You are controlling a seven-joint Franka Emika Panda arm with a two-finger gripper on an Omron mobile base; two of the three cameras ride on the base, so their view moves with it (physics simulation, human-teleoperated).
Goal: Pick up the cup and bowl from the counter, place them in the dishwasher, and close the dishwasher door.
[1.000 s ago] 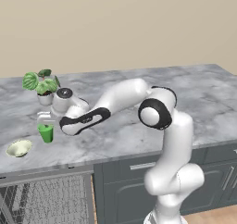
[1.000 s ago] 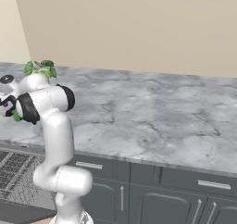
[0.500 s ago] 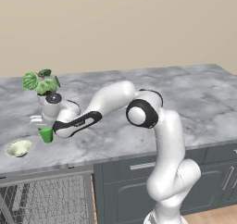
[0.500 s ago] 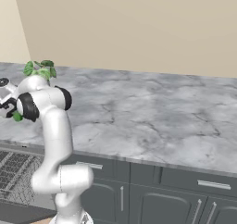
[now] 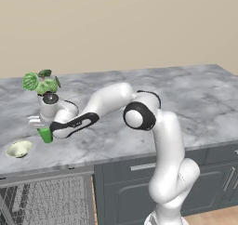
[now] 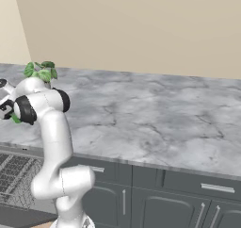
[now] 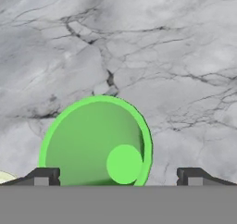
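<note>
The bright green cup (image 5: 45, 135) leans left on the marble counter (image 5: 186, 103) near its left end. My gripper (image 5: 39, 123) hangs just above the cup, pointing down, jaws open. In the hand view I look down into the cup (image 7: 95, 142); it sits left of centre in my open gripper (image 7: 118, 177), and the left fingertip (image 7: 44, 176) lines up with its rim. The pale bowl (image 5: 19, 148) lies left of the cup, by the front edge. Under that edge is the dishwasher (image 5: 46, 201), its wire rack showing and its door (image 6: 19, 216) lowered.
A white pot with a leafy plant (image 5: 42, 83) stands just behind the cup and my hand. Dark grey drawers with silver handles (image 6: 216, 188) run under the counter to the right. The counter stretches bare to the right of the arm.
The arm has swung left and lowered the hand from beside the plant pot down over the cup. The jaws have stayed open. The cup has shifted slightly and leans left; the bowl has not moved.
</note>
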